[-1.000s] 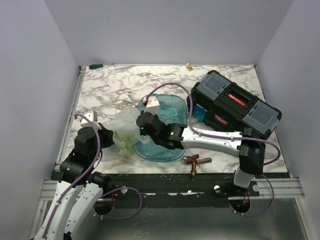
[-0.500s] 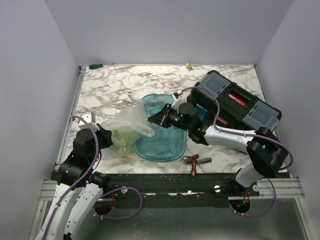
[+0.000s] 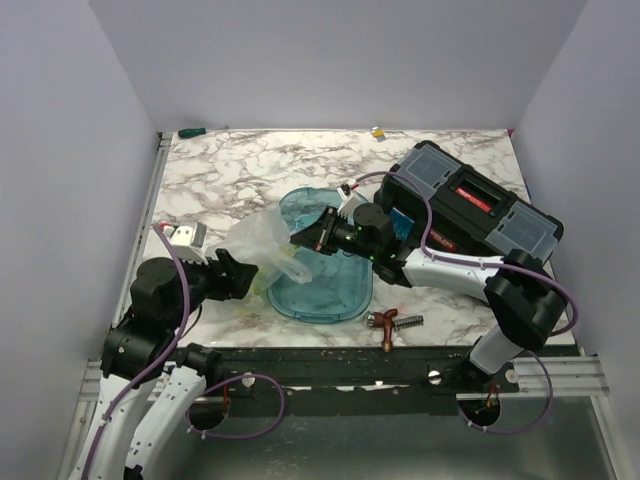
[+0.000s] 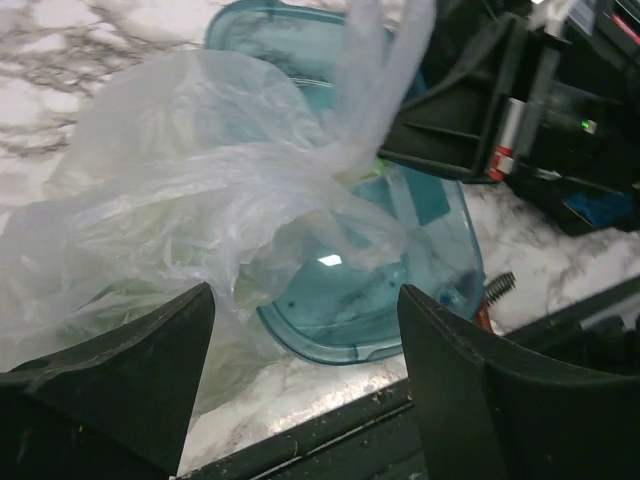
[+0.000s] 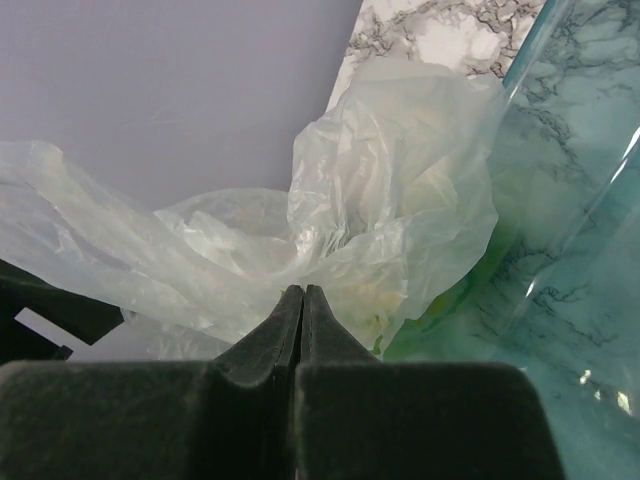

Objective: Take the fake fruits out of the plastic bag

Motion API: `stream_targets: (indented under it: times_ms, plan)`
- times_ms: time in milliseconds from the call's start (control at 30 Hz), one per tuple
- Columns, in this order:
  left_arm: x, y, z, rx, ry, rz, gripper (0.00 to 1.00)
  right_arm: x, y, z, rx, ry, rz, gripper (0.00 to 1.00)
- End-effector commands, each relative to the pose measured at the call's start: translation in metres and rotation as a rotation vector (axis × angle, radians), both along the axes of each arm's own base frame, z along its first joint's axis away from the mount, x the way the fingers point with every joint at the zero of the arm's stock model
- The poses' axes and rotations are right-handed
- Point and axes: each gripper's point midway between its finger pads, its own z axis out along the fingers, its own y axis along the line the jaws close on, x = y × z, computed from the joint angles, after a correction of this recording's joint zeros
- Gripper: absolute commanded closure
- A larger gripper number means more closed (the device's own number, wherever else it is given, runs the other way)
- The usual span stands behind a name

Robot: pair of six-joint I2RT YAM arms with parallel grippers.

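Left gripper (image 4: 305,300): seen nearest the table's edge, black jaws spread wide and empty, pointed at the bag's low side.
Metal fitting: a small copper-coloured piece (image 3: 385,322) is seen lying on the white marble-patterned table (image 3: 230,170), just beside the tray's near end.
Bag: a thin crinkled clear plastic bag (image 3: 255,245) is slumped on the table, left of the tray, its neck drawn up and across the tray's rim.
Fruits: small glossy plastic fruits (image 5: 440,300) are made out only as a yellow-green tint through the film; their number cannot be told.
Right gripper (image 5: 303,300): jaws pressed together on a bunched fold of the bag's neck, over the tray.
Handling: the film is judged light, limp and slippery, and liable to stretch or tear; it is best taken at a gathered fold or the closed bottom, so that the smooth, rigid fruits can be tipped out.
Tray: a rigid translucent teal oval tray (image 3: 330,295), smooth-walled, is seen partly under the bag.
Toolbox: a black hard-plastic toolbox with a red latch (image 3: 470,205) is set farthest right.
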Motion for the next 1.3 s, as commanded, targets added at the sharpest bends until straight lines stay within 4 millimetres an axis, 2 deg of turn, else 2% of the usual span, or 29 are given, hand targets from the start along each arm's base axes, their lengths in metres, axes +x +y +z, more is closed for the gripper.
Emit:
stream_targets:
  times_ms: [0,133,300,367,467,533,633,700,767,800,867,967,1033,1167,1267]
  plan:
    - [-0.019,-0.045,0.020,0.004,-0.027,-0.338,0.25,-0.003,0.011,0.014,0.023,-0.033,0.047,0.99]
    - [-0.016,-0.042,0.019,0.132,-0.020,-0.333,0.25,-0.003,0.012,0.013,0.020,-0.031,0.050,0.99]
    - [-0.002,-0.013,0.029,0.346,-0.044,-0.157,0.26,-0.003,0.010,0.014,0.011,-0.036,0.045,0.99]
    - [0.004,0.001,0.040,0.364,-0.052,-0.059,0.26,-0.002,0.009,0.014,0.004,-0.040,0.038,0.99]
    - [0.007,0.014,0.060,0.266,-0.062,0.079,0.23,-0.002,0.008,0.014,-0.003,-0.042,0.032,0.99]
    - [0.005,0.003,0.070,0.203,-0.101,0.029,0.20,-0.002,0.007,0.014,-0.004,-0.041,0.032,0.99]
    - [-0.004,-0.038,0.068,0.194,-0.163,-0.218,0.20,-0.003,0.007,0.015,0.002,-0.039,0.034,0.99]
    - [-0.012,-0.063,0.056,0.210,-0.132,-0.372,0.20,-0.004,0.009,0.016,0.009,-0.036,0.038,0.99]
    - [-0.012,-0.077,0.036,0.283,-0.072,-0.448,0.18,-0.006,0.011,0.017,0.013,-0.036,0.040,0.99]
    - [-0.009,-0.078,0.026,0.350,-0.047,-0.436,0.15,-0.007,0.012,0.017,0.014,-0.035,0.042,0.99]
    - [0.009,-0.064,0.011,0.559,-0.047,-0.297,0.12,-0.007,0.013,0.017,0.009,-0.030,0.042,0.99]
    - [0.021,-0.053,0.005,0.809,-0.108,-0.192,0.10,-0.007,0.013,0.018,-0.002,-0.031,0.030,0.99]
    - [0.021,-0.057,0.005,0.856,-0.137,-0.200,0.09,-0.006,0.014,0.018,-0.008,-0.026,0.023,0.99]
    - [0.016,-0.078,-0.005,0.840,-0.195,-0.323,0.10,-0.008,0.018,0.020,-0.009,-0.012,0.022,0.99]
    - [0.019,-0.079,-0.014,0.870,-0.211,-0.326,0.11,-0.010,0.020,0.022,-0.010,-0.008,0.019,0.99]
